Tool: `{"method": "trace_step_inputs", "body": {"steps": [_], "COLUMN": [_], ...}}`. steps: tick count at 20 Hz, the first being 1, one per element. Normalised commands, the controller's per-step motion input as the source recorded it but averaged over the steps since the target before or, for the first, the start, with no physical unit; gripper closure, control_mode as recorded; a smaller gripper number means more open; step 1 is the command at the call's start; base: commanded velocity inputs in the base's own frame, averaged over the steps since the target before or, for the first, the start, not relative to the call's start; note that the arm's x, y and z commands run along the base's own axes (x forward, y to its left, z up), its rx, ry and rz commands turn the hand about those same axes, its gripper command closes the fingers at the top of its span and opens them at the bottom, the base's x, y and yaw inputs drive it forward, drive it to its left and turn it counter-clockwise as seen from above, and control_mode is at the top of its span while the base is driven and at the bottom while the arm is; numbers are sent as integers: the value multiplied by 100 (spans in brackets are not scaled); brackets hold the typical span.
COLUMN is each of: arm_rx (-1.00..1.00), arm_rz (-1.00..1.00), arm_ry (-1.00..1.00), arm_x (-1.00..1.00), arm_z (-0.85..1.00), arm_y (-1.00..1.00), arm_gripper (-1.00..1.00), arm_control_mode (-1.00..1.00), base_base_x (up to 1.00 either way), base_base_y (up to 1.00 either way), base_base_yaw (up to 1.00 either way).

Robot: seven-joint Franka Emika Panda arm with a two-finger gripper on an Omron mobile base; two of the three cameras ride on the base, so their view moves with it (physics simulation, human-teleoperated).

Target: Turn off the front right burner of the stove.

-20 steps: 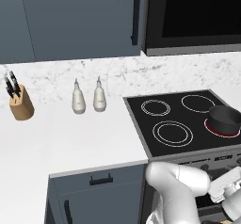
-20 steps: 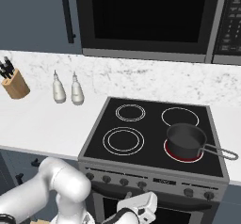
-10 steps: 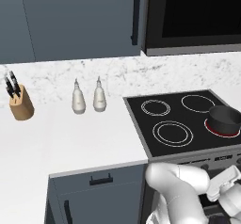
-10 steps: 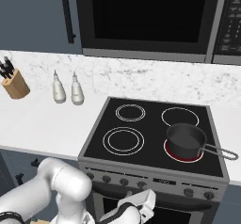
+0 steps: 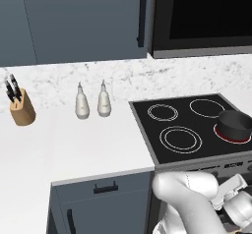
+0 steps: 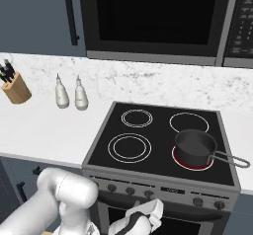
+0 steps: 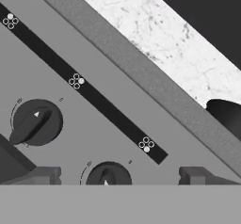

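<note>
On the glowing front right burner (image 6: 192, 163) sits an empty black pot (image 6: 195, 146); fingers (image 7: 120, 175) spread, holding nothing.

A home kitchen: stove (image 6: 158, 177), microwave (image 6: 153, 19), marble counter (image 5: 74, 144) and knife block (image 5: 22, 112).

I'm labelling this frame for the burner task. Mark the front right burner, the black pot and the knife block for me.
front right burner (image 6: 178, 163): right base view, on the red glow left of the pot's base.
black pot (image 6: 195, 144): right base view, inside its bowl.
knife block (image 5: 22, 111): left base view, on its wooden side.
</note>
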Motion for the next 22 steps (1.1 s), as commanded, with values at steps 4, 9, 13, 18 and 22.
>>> {"method": "trace_step_inputs", "body": {"steps": [4,9,13,18,22], "arm_rx": [0,0,0,-2,-3], "arm_rz": [0,1,3,3,3], "arm_ry": [-7,-7,-6,-3,-4], "arm_x": [5,20,23,15,7], "arm_z": [-14,-15,-15,-31,-31], "arm_y": [-7,-25,-17,-1,0], "arm_gripper": [-100,-100,-100,-100,-100], "arm_control_mode": [-100,-100,-100,-100,-100], "base_base_x": [0,0,0,0,0], "base_base_y": [0,0,0,0,0], "base_base_yaw": [0,0,0,0,0]}}
